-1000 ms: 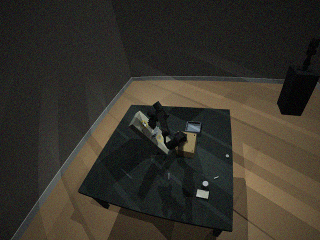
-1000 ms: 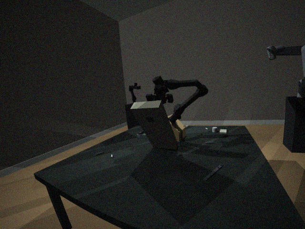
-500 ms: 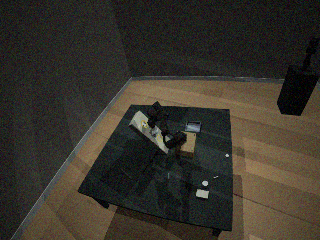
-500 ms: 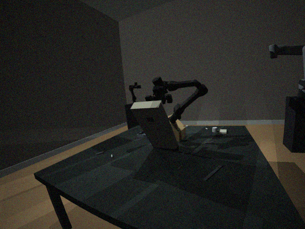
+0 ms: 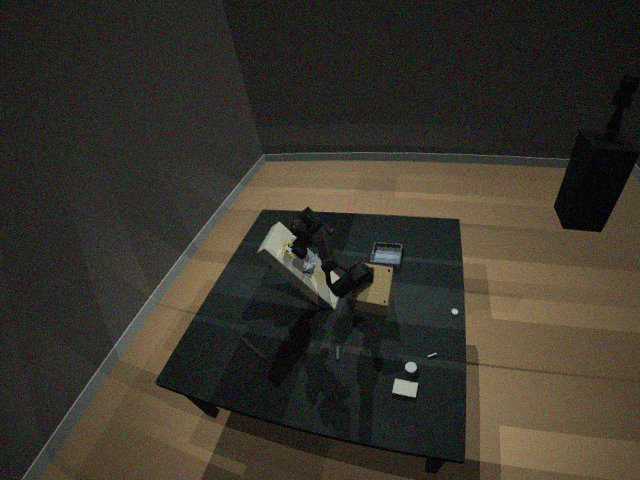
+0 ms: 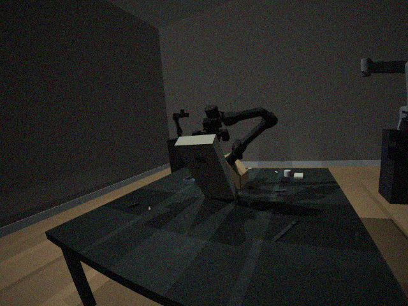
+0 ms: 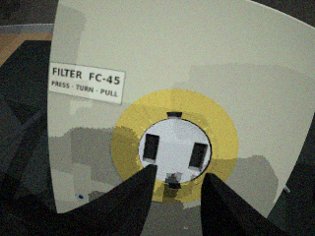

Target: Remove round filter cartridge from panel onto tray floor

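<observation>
The round white filter cartridge (image 7: 173, 143) sits in its yellow ring (image 7: 224, 133) on the pale service panel (image 7: 148, 39) (image 5: 277, 232) (image 6: 204, 171). Its two dark slots stand side by side, left and right, in the wrist view. Dark notches show above and below it. My gripper (image 7: 180, 176) is partly open with nothing between its fingers. In the wrist view its tips overlap the lower part of the cartridge face, just below the slots; whether they touch it I cannot tell. The grey tray (image 5: 387, 243) stands beyond the wooden block, holding no cartridge that I can see.
A silvery part (image 5: 310, 264) and another yellow ring (image 5: 320, 277) are lower on the panel. The wooden block (image 5: 381, 289) is by the arm's base. A white cylinder (image 5: 410, 367) (image 6: 287, 173), a cream box (image 5: 405, 387) (image 6: 298, 175) and a grey bar (image 5: 253, 347) (image 6: 285, 230) lie on the table.
</observation>
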You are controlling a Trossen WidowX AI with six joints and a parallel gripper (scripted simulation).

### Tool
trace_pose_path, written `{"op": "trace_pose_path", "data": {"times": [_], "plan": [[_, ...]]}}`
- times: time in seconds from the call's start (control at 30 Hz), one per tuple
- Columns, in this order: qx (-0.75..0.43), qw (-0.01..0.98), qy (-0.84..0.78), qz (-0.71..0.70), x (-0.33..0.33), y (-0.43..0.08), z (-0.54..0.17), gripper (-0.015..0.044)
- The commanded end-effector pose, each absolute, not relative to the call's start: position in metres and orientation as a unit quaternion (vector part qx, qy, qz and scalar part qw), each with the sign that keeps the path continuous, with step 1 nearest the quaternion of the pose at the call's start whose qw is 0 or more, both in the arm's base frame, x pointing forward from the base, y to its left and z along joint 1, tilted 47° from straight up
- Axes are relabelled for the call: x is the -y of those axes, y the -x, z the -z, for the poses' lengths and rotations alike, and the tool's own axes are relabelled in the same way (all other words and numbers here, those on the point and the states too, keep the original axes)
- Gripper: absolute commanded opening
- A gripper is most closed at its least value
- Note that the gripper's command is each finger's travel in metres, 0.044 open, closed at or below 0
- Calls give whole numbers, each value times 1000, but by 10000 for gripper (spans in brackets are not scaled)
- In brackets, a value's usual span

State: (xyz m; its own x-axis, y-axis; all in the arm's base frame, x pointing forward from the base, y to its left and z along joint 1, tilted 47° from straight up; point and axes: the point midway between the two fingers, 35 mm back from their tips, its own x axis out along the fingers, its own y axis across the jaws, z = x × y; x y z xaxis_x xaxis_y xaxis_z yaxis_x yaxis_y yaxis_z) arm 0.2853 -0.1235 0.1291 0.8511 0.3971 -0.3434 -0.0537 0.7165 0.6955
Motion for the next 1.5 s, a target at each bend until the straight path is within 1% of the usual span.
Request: {"op": "trace_pose_path", "data": {"times": [0.0,0.33,1.47], "plan": [[-244,892,-360,-124,120,-289,-125,117],[-238,892,-362,-125,112,-303,-122,117],[-238,892,-362,-125,111,-305,-122,117]]}}
